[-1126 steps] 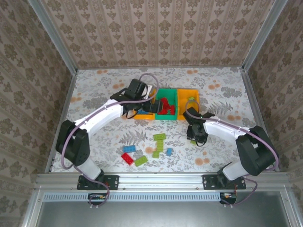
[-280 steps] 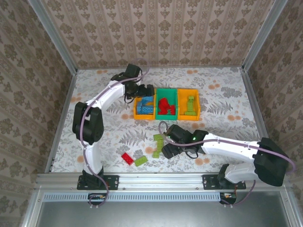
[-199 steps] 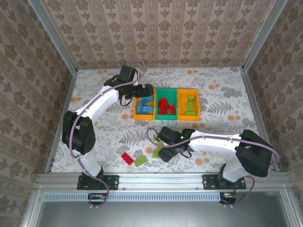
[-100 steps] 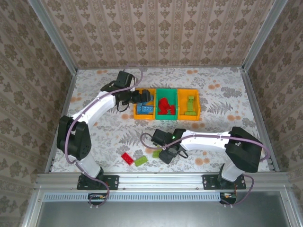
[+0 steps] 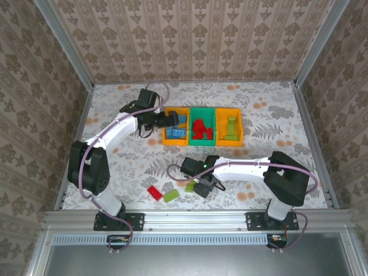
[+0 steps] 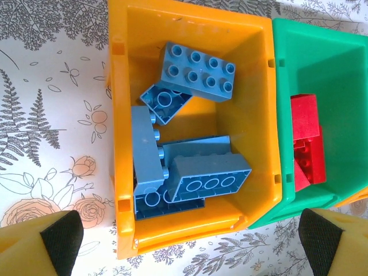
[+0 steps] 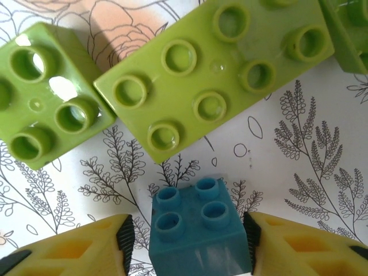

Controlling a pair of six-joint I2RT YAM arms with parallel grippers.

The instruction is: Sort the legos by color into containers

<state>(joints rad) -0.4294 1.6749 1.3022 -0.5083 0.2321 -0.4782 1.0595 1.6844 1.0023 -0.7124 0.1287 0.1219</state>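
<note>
Seen from above, three small open plastic bins [image 5: 202,109] stand in a row, the left gripper [image 5: 168,119] at the orange-yellow end bin [image 5: 167,135] and the right gripper [image 5: 202,188] low among loose bricks near a red studded brick [image 5: 154,191]. The left wrist view has its jaws spread wide and empty over the blue studded bricks [image 6: 190,172] in that bin. In the right wrist view, the half-closed jaws straddle a small blue brick [image 7: 195,236] on the table with a slit left at one pad, and light green bricks [image 7: 213,75] lie just beyond.
</note>
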